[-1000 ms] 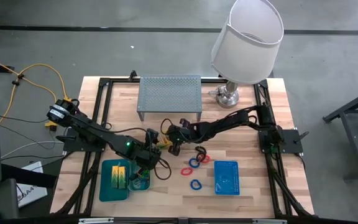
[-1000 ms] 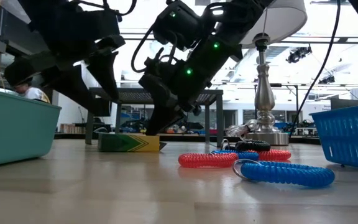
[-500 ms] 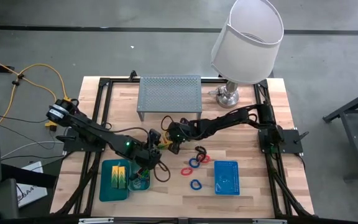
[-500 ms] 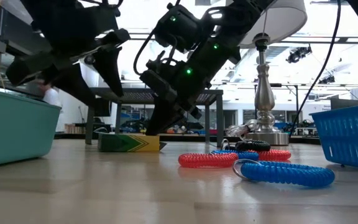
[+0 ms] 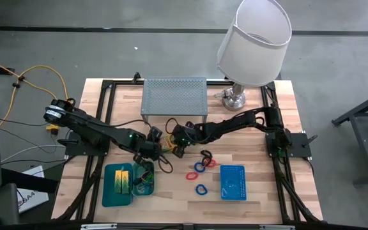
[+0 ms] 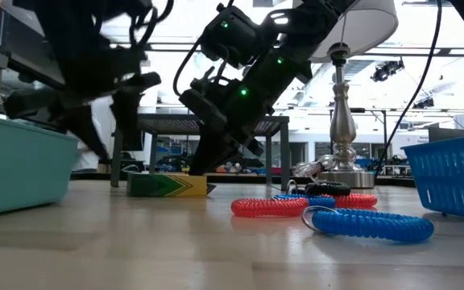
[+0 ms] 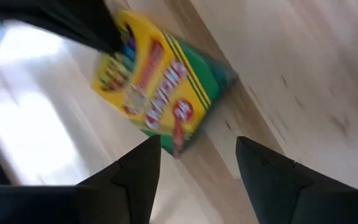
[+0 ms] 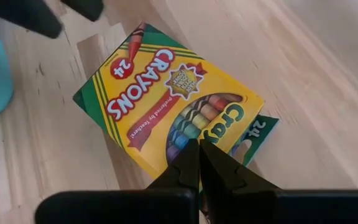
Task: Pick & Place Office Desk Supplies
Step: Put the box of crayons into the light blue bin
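A yellow-green crayon box (image 5: 168, 145) (image 8: 160, 106) (image 6: 167, 184) lies flat on the table between both grippers. My right gripper (image 8: 199, 155) (image 5: 176, 150) is shut, with its tips on the box. My left gripper (image 7: 197, 155) (image 5: 157, 145) stands open just left of the box (image 7: 160, 93), touching nothing. Yellow-green blocks (image 5: 122, 180) lie in a teal tray (image 5: 109, 191). Red, blue and black band loops (image 5: 200, 167) (image 6: 284, 205) lie on the wood beside the blue mesh basket (image 5: 233, 182). My right gripper presses its shut fingertips (image 8: 191, 163) down on the crayon box's printed top face, near one end (image 8: 194, 134). The fingers slant down from the table's right side. The box stays flat on the table, and a green corner (image 8: 253, 134) sticks out beneath it.
A grey perforated riser shelf (image 5: 174, 96) stands at the far edge, with a white-shaded lamp (image 5: 254, 38) to its right. A second, smaller teal tray (image 5: 147, 188) sits beside the first. In the low view, one teal tray (image 6: 14, 169) rises at the left.
My left gripper has shifted a little beside the crayon box, rolling its wrist as it went. The crayon box and my right gripper have stayed where they were.
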Tool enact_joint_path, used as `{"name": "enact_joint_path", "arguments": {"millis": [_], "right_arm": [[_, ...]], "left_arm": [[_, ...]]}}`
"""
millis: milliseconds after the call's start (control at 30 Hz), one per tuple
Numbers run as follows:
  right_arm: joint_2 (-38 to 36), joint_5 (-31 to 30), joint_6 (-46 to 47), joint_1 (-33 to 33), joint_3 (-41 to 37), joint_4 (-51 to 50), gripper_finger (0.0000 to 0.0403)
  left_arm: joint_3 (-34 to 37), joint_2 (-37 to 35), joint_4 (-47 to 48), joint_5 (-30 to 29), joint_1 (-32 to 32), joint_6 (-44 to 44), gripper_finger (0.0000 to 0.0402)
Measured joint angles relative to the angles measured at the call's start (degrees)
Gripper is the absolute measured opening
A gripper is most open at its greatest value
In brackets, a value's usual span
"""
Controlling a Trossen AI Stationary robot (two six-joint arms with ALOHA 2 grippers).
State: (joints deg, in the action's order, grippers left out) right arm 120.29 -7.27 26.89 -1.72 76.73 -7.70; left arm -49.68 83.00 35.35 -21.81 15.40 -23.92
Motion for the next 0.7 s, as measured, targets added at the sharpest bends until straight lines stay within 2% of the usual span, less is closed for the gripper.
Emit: {"name": "enact_joint_path", "arguments": {"millis": [400, 567, 700], "right_arm": [[0.13, 3.80, 2.28, 0.31, -0.02, 1.37, 0.0002], [0.13, 2.74, 5.52, 0.31, 0.00, 0.45, 0.0002], [0.11, -1.25, 7.80, -0.40, 0.13, -1.60, 0.0002]], "left_arm": [[1.21, -0.02, -2.85, -3.60, 0.11, -5.22, 0.0199], [1.21, -0.02, -2.84, -3.58, 1.09, -6.26, 0.0199], [1.19, -0.02, -2.47, -3.58, 1.71, -6.26, 0.0199]]}}
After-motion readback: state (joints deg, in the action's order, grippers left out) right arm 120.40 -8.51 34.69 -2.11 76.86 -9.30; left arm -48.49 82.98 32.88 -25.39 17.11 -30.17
